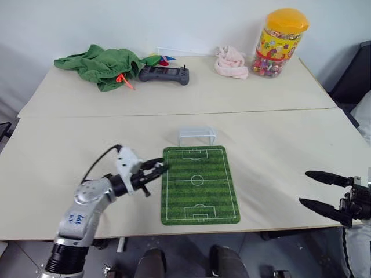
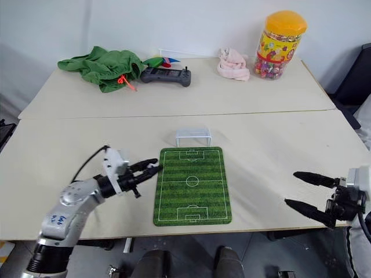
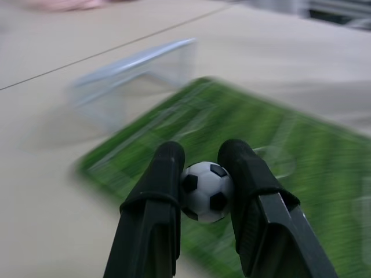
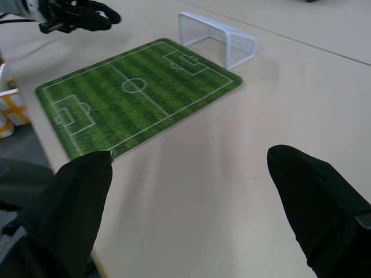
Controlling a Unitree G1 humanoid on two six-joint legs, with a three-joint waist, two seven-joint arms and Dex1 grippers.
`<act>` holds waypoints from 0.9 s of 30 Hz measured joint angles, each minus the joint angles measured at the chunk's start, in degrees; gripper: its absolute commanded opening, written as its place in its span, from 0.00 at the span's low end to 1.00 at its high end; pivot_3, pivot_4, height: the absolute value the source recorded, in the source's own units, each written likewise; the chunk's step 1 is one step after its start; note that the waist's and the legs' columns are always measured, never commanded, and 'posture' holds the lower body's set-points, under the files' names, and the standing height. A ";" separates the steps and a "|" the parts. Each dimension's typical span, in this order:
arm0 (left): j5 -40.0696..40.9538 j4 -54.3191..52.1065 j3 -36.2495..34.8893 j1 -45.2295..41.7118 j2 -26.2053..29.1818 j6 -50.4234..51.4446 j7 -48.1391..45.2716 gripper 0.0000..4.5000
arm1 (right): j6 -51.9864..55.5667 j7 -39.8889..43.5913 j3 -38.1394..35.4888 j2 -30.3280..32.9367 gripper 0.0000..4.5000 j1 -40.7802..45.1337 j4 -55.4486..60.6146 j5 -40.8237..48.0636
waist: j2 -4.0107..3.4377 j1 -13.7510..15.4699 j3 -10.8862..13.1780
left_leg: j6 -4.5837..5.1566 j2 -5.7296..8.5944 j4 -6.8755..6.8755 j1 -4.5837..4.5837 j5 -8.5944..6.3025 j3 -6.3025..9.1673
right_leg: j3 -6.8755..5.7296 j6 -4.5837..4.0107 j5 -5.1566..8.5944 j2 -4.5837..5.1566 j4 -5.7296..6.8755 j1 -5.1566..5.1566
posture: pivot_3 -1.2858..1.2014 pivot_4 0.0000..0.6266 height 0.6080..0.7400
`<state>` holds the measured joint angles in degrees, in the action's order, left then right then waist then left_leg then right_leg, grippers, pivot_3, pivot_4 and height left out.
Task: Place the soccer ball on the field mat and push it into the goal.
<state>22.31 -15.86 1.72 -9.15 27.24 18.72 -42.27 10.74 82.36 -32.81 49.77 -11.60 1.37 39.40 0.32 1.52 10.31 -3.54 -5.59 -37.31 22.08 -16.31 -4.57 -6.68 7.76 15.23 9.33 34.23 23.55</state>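
- 2 black fingers of your left gripper [image 3: 206, 174] pinch the soccer ball [image 3: 207, 191] at the field mat's [image 1: 200, 184] left edge, near the goal end.
- Your right gripper [image 1: 317, 190] hangs spread wide, well right of the mat.
- Your goal [image 1: 196, 136] stands just beyond the mat's far end.

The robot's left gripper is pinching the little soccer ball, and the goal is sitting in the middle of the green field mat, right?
Not quite. The left gripper does pinch the soccer ball, but the goal is not in the middle of the field mat. It stands on the bare table, just past the mat's far end. The left eye view shows it.
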 measured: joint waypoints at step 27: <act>-11.41 -1.44 19.95 -1.34 2.66 -4.46 -10.62 0.19 | -1.44 -3.26 -4.67 -12.08 1.00 -18.90 16.12 4.59 | -0.07 0.18 -0.04 | 0.19 0.00 -0.04 0.04 -0.11 0.01 | 0.04 -0.03 0.02 -0.02 -0.24 -0.06 | 0.52 0.24 1.00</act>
<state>10.90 -17.30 21.67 -10.49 29.90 14.26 -52.89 9.30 79.10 -37.48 37.69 -30.50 17.49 43.99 0.24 1.70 10.27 -3.35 -5.59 -37.35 22.12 -16.42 -4.56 -6.64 7.72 15.25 9.31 34.00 23.49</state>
